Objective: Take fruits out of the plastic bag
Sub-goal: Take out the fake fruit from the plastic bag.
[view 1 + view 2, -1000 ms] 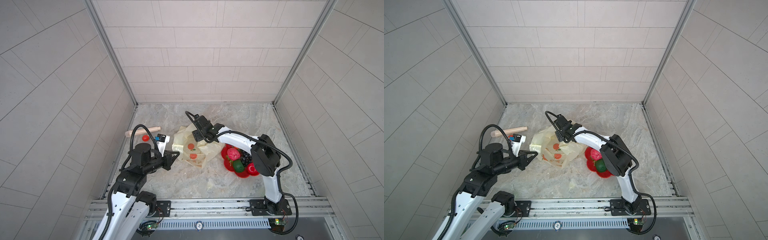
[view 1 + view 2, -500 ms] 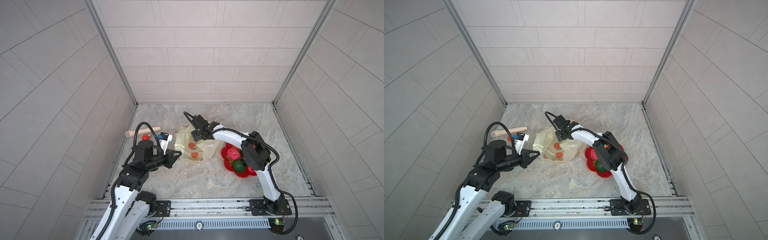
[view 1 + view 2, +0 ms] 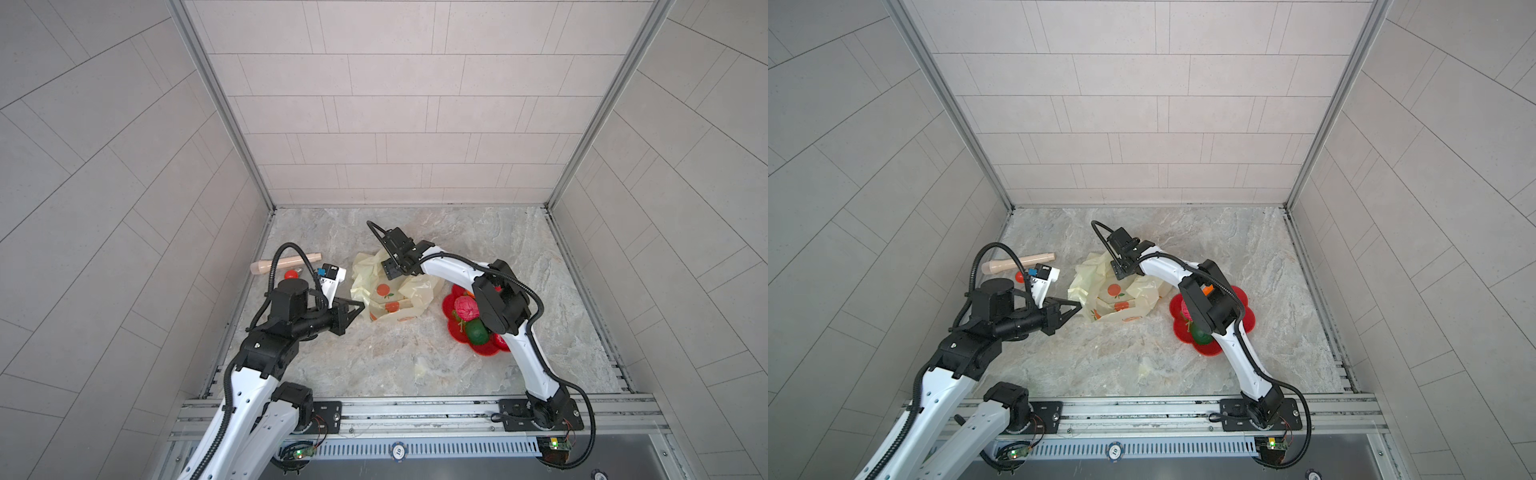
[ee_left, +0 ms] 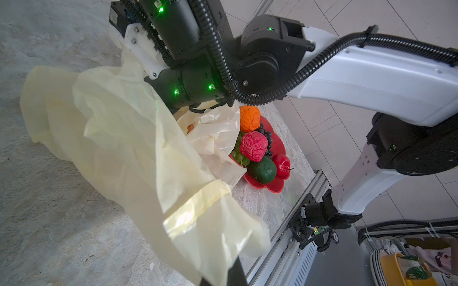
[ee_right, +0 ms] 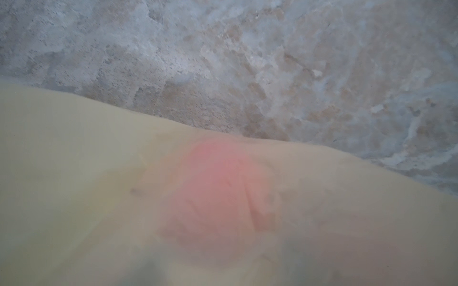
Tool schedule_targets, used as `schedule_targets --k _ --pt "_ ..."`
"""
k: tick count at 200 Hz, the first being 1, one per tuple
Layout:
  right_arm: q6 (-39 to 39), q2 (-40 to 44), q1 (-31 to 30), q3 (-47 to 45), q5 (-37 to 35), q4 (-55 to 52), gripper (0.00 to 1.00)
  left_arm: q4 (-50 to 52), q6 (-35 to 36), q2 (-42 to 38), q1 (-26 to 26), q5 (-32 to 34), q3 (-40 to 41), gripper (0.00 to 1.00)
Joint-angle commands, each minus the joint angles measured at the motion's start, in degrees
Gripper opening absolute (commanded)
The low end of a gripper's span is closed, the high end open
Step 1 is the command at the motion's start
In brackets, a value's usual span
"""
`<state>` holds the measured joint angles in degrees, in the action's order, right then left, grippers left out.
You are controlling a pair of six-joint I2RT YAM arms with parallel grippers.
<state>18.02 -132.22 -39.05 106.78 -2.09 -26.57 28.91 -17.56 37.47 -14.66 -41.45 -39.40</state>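
Counter (image 3: 415, 357), marbled grey, tiled walls around it.

The plastic bag (image 3: 390, 293) lies crumpled near the middle of the counter, pale yellow with printed oranges, seen in both top views (image 3: 1121, 297). It is just beside the red plate (image 3: 486, 352), on the left arm's side of it.

Left gripper (image 3: 356, 308): jaws closed to a point at the bag's near edge. In the left wrist view the bag film (image 4: 124, 138) runs taut down to the fingers, so it looks pinched there.

Right gripper (image 3: 391, 269): reaches down into the top of the bag from the far side. Fingers are buried in the film, so I cannot tell how wide the jaws stand or whether anything is held. The right wrist view shows bare counter at the top and bag film (image 5: 74, 173) close up below, with a blurred pink-red patch (image 5: 218, 198) behind it. Cannot tell what the patch is.

Fruits on the plate, clearest in the left wrist view:
- orange (image 4: 249, 118)
- pink wrinkly fruit (image 4: 254, 146)
- dark purple grape bunch (image 4: 267, 136)
- green grape bunch (image 4: 239, 155)
- green oval fruit (image 4: 263, 169)
- red round fruit (image 4: 282, 164)

All are piled touching one another.

Beyond the left arm, near the wall, lie a wooden roller (image 3: 286, 264) and a small red ball (image 3: 291, 274).
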Motion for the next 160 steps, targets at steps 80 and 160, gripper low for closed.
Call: schedule_targets --k 80,160 --pt "9.83 -1.27 0.20 -0.57 4.03 12.02 0.75 -1.42 0.18 0.15 -0.19 -1.04 0.15 0.04" --pt "10.90 -3.54 -0.42 2.05 0.61 9.41 0.63 -1.04 0.51 -0.05 -0.18 -0.62 0.11 0.04"
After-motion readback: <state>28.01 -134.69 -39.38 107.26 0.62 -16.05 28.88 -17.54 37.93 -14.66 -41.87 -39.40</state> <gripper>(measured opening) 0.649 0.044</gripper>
